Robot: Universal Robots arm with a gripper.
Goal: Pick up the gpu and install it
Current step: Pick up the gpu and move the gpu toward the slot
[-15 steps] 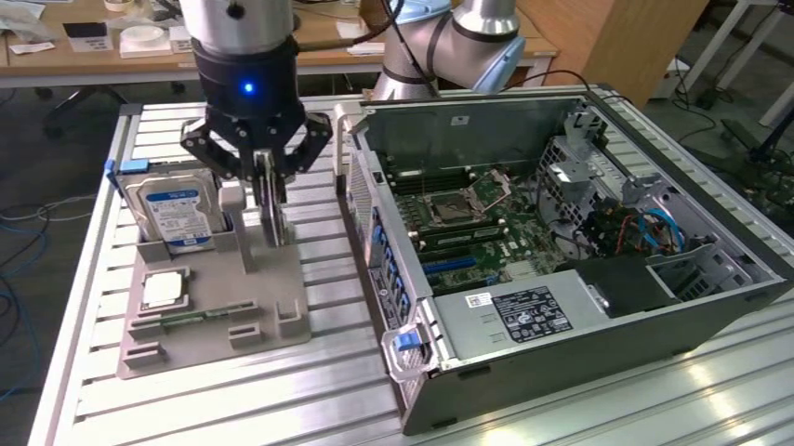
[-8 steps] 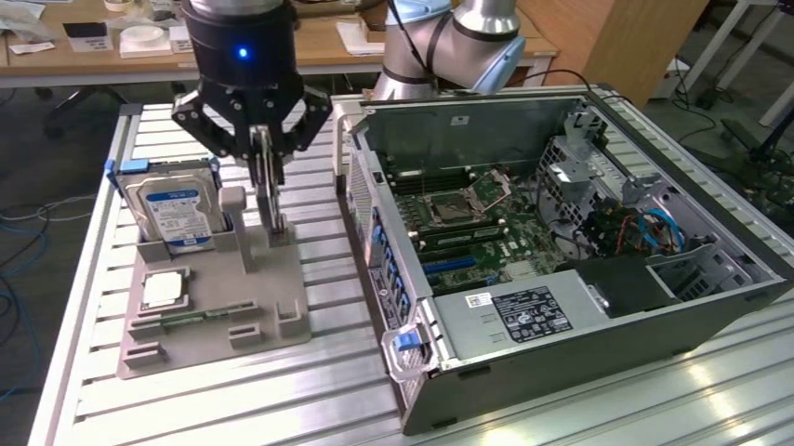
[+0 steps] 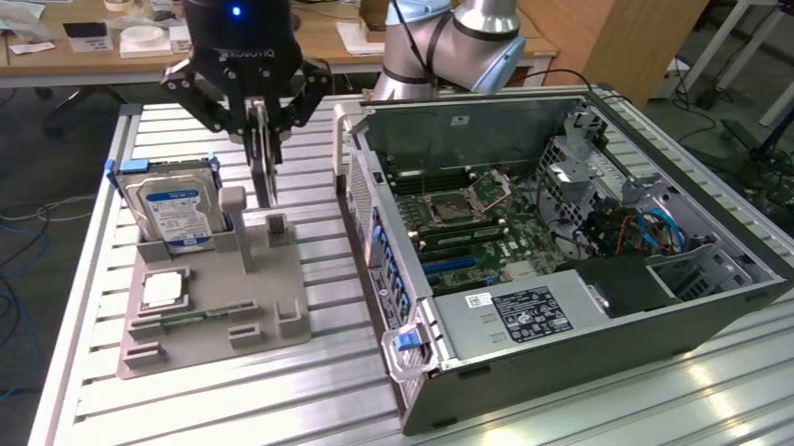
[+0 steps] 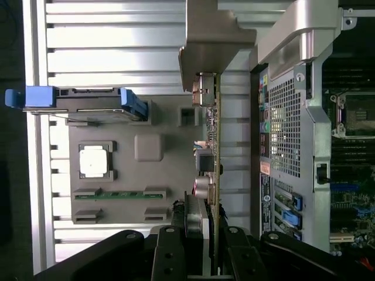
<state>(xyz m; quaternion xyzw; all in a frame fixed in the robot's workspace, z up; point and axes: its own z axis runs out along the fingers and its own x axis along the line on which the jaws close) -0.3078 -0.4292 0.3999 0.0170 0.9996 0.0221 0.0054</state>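
Pinching the graphics card [image 3: 263, 177] by its upper edge in the claw [image 3: 263, 130], long axis held level, just above the gray tray [image 3: 199, 321]; open computer case [image 3: 372, 223] near, toward the exterior view's right.

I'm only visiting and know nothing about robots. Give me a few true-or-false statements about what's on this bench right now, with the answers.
1. The fingers are clamped on the gpu. True.
2. The gpu already sits inside the computer case. False: it is held on edge over the grey tray, outside the case.
3. The hard drive lies flat on the tray. False: it stands on edge in the tray.
4. The computer case is open, with its circuit board showing. True.
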